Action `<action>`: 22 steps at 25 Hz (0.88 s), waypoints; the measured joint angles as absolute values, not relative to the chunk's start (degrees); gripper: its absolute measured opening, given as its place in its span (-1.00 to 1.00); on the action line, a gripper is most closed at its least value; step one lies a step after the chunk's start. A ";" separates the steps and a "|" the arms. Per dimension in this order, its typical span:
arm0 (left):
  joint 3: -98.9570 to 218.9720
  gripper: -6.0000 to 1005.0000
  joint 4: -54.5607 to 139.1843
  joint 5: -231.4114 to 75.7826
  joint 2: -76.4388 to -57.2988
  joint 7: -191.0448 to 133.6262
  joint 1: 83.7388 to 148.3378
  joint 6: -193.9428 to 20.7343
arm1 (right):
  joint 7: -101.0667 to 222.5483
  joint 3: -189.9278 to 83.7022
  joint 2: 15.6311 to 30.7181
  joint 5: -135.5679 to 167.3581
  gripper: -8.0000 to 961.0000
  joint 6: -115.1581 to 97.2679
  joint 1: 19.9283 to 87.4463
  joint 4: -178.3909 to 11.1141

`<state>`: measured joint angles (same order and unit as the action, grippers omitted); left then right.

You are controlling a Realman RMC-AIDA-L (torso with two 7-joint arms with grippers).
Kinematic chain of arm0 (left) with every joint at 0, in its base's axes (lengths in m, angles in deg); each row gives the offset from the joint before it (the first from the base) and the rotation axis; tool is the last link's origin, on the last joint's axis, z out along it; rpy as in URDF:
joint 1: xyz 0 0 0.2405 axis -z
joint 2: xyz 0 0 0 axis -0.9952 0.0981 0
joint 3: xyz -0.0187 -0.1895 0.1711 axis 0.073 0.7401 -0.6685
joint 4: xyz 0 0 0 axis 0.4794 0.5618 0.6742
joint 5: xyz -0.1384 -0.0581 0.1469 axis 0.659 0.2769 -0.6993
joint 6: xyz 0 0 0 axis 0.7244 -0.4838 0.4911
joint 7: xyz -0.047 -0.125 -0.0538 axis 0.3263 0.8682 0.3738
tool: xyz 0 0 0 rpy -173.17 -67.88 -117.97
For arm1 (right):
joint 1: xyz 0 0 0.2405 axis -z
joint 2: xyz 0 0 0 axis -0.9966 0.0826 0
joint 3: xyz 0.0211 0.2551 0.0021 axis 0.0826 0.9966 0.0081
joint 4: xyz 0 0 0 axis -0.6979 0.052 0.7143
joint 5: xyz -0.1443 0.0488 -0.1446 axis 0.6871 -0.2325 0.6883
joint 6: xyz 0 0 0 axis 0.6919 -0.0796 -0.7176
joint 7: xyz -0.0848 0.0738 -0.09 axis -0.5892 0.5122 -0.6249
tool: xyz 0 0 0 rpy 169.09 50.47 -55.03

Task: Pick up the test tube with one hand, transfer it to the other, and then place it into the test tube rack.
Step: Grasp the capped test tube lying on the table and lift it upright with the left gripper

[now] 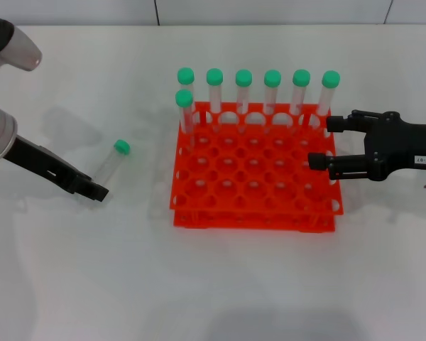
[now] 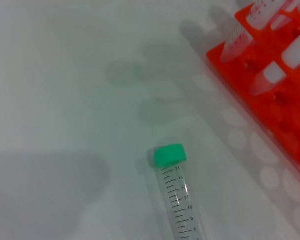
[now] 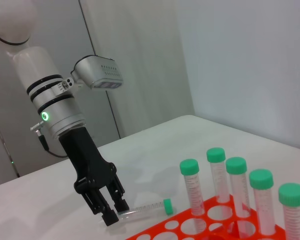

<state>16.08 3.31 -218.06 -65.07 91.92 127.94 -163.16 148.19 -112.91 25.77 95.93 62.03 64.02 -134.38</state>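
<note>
The test tube point(image 1: 112, 162) lies flat on the white table left of the rack, its green cap pointing away from me. It also shows in the left wrist view as the test tube point(image 2: 180, 200) and in the right wrist view as the test tube point(image 3: 145, 207). My left gripper point(image 1: 96, 190), unlabelled, is low at the tube's round end, fingers apart; the same left gripper point(image 3: 115, 212) appears under its green light. The orange-red test tube rack point(image 1: 252, 213) stands in the middle. My right gripper point(image 1: 325, 143), with a white sticker, hovers open at the rack's right edge, holding nothing.
Several green-capped tubes point(image 1: 243, 92) stand in the rack's back row, with one more in the second row at the left. The rack's corner point(image 2: 285, 115) and rack top point(image 3: 165, 231) show in the wrist views. Bare table lies in front of the rack.
</note>
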 joint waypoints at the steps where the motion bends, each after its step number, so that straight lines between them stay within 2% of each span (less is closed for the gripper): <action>1: 16.08 0.07 3.31 -218.06 -65.07 91.95 127.94 -163.15 | 148.19 -112.91 25.77 95.93 0.79 62.03 64.03 -134.38; 7: 16.08 -0.05 3.31 -218.05 -65.07 92.05 127.86 -163.15 | 148.19 -112.81 25.77 95.93 0.79 62.02 64.08 -134.38; 22: 16.08 -0.11 3.30 -218.12 -65.07 92.08 127.39 -162.61 | 148.19 -112.83 25.77 95.93 0.78 62.02 64.29 -134.29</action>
<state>16.08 3.30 -218.12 -65.07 92.08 127.39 -162.61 148.19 -112.83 25.77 95.93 62.02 64.29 -134.29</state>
